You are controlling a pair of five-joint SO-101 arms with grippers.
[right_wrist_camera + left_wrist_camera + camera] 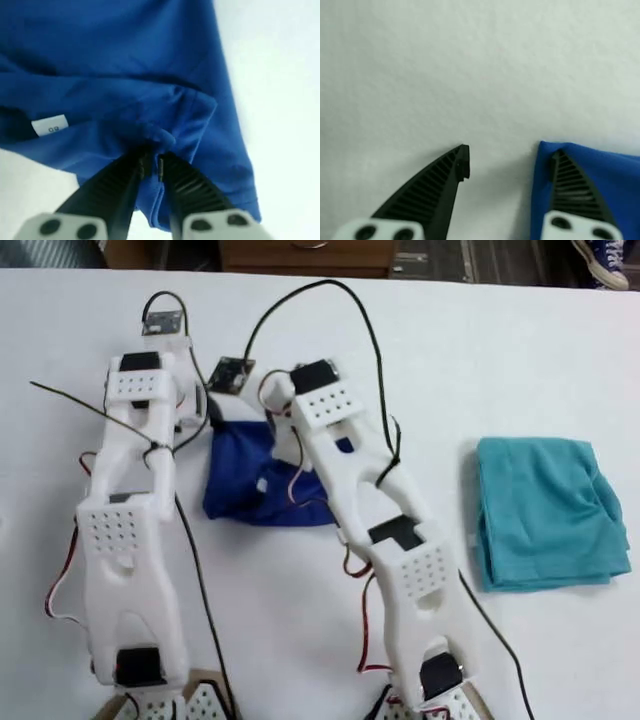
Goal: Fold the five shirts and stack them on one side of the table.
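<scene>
A dark blue shirt [252, 480] lies crumpled on the white table between the two arms. In the right wrist view my right gripper [150, 167] is shut on a fold of the blue shirt [125, 80], whose white label [50, 125] shows. My left gripper [510, 162] stands open over the table, one finger [570, 185] resting on the edge of the blue shirt [615, 175], the other finger [445, 175] over bare table. A teal shirt [548, 512] lies folded at the right side of the table.
The white table [480, 350] stretches bare behind the arms. Black cables [330, 300] loop over the arms. Wooden furniture [305, 254] and a person's shoe [603, 260] show beyond the far edge.
</scene>
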